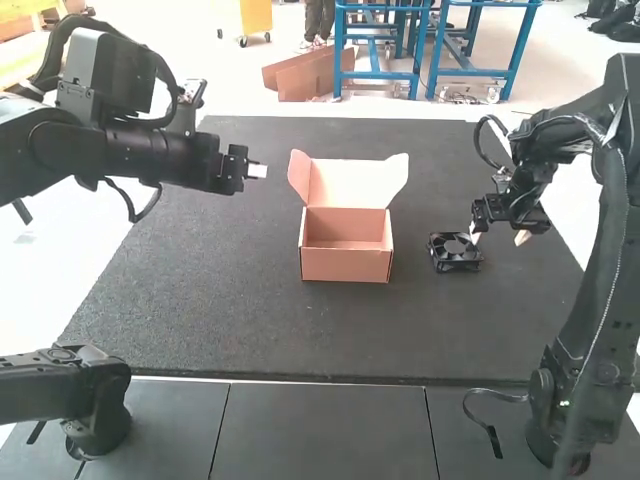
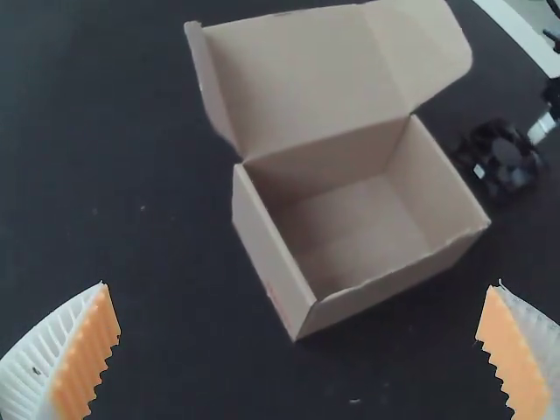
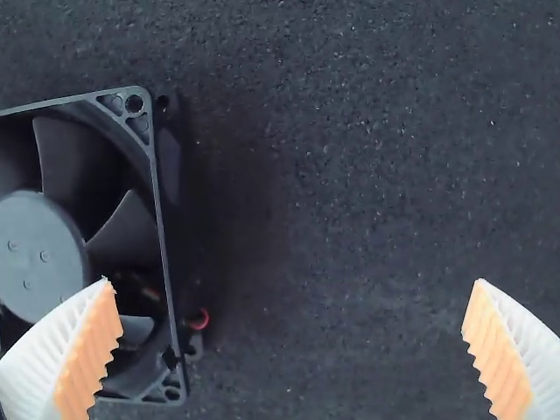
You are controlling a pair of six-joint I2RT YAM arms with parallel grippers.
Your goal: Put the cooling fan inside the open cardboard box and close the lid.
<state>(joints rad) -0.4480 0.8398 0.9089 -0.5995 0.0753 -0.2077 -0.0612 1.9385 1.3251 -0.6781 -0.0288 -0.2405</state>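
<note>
Fan [image 1: 455,251]: not boxed, partly under spread right end effector [image 1: 496,236]
Box [image 1: 345,245]: empty, lid [image 1: 350,180] up
Left end effector [image 2: 293,350]: spread too

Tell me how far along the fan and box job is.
Nothing is finished yet. The cooling fan lies on the black mat beside the cardboard box, which is empty with its lid standing open. In hand: the right gripper is open over the fan's edge, not gripping it; the left gripper is open, held left of the box. Left: grasp the fan, put it in, close the lid.
</note>
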